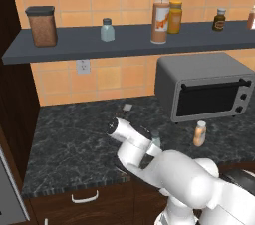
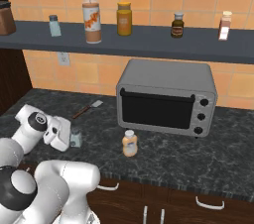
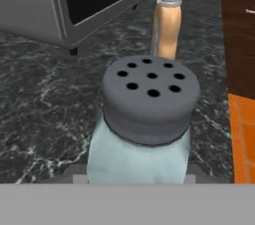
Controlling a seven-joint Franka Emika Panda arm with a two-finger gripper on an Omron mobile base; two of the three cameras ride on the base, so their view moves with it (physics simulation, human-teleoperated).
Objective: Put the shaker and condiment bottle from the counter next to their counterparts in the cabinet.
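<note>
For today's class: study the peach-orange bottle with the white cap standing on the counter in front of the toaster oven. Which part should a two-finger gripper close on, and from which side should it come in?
Grip the condiment bottle across its waisted orange body, below the white cap. It stands upright on the counter, so a level approach from the front edge probably suits best: the toaster oven stands behind it.
</note>
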